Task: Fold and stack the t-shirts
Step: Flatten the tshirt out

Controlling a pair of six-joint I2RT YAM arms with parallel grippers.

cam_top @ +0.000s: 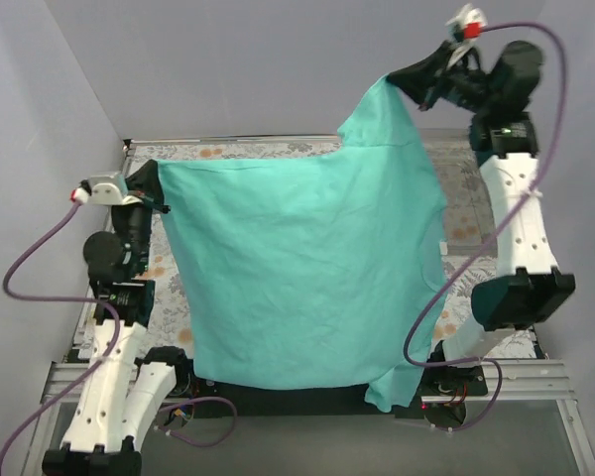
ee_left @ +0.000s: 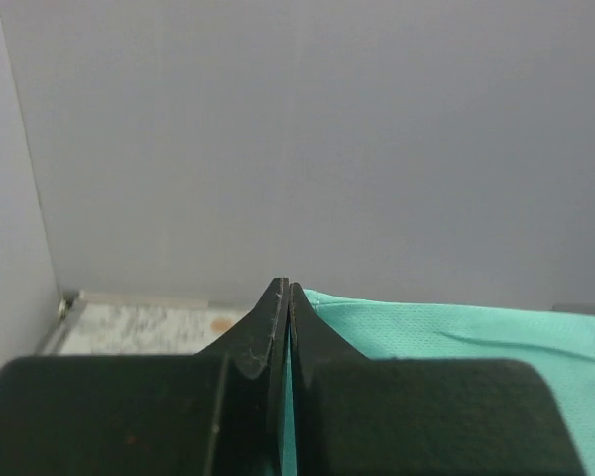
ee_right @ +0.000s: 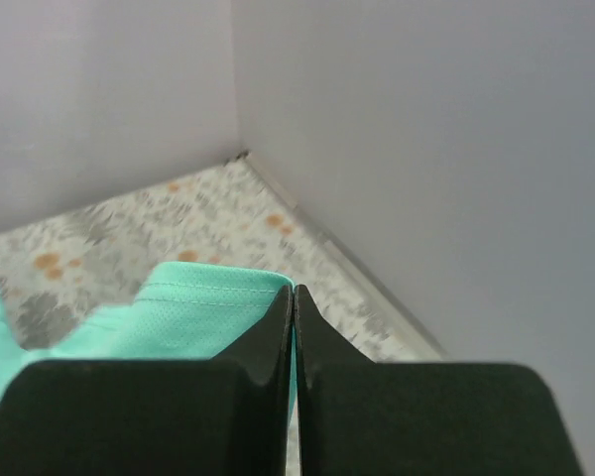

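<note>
The teal-green t-shirt (cam_top: 297, 268) hangs spread between both arms above the table, its lower edge draping over the table's near edge. My left gripper (cam_top: 151, 188) is shut on the t-shirt's left corner, held high at the left. In the left wrist view the cloth (ee_left: 456, 332) shows between and right of the closed fingers (ee_left: 317, 337). My right gripper (cam_top: 405, 77) is shut on the t-shirt's upper right corner, held high at the back right. In the right wrist view a hemmed cloth edge (ee_right: 198, 302) sits pinched at the gripper (ee_right: 294, 297).
A floral-patterned table cover (cam_top: 471, 198) lies under the t-shirt, also in the right wrist view (ee_right: 208, 213). Grey walls (cam_top: 258, 59) enclose the back and sides. Purple cables (cam_top: 30, 268) loop beside both arms.
</note>
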